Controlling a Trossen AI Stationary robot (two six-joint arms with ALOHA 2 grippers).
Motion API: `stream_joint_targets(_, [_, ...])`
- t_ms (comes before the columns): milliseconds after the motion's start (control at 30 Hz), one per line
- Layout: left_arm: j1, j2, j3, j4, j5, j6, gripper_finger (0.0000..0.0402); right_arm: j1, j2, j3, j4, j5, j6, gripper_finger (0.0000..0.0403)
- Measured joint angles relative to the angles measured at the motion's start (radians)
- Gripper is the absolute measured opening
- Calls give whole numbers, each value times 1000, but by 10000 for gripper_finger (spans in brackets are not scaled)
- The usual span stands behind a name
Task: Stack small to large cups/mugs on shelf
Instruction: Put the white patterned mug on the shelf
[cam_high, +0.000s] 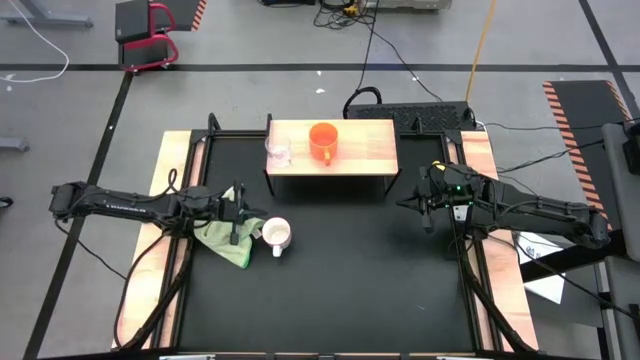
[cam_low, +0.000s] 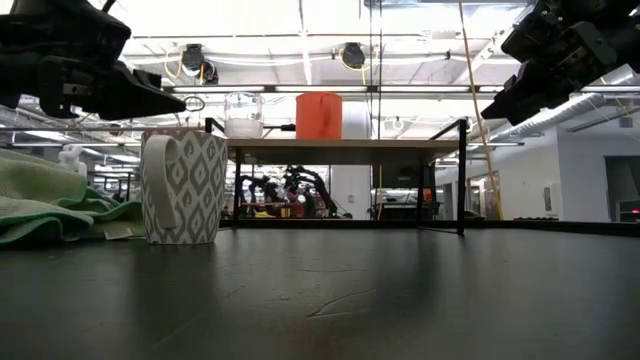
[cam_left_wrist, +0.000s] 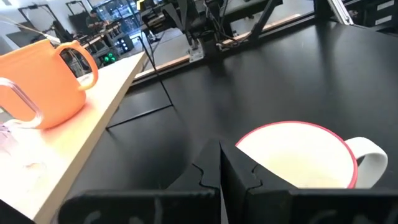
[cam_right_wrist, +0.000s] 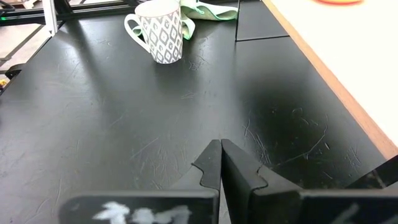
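Black matting covers the table (cam_high: 340, 280), where the shelf (cam_high: 360, 155) carries the small clear glass cup (cam_high: 278, 152) and the orange mug (cam_high: 323, 142) side by side. On the mat near the green cloth (cam_high: 225, 243) stands the white mug (cam_high: 276, 235). Just beside it hovers the left gripper (cam_high: 252, 220), fingers pressed together and empty; the right gripper (cam_high: 405, 203) hangs right of the shelf, likewise closed.

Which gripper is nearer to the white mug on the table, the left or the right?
Left. The left gripper hangs shut just beside the white mug, over the green cloth. The right gripper is shut, far across the table.
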Motion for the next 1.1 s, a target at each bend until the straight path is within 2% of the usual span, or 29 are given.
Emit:
stream_joint_targets(433, [0,0,0,-4,1,2,2,0,0,0,2,0,-4,0])
stream_joint_targets(567, [0,0,0,-3,40,4,1,0,0,0,2,0,-4,0])
stream_joint_targets(767, [-1,0,18,95,69,-59,11,0,0,0,2,0,-4,0])
stream_joint_targets(1000, [-1,37,184,-136,89,-75,4,0,0,0,2,0,-4,0])
stream_joint_targets(1100, [-1,60,280,-289,91,-58,3,0,0,0,2,0,-4,0])
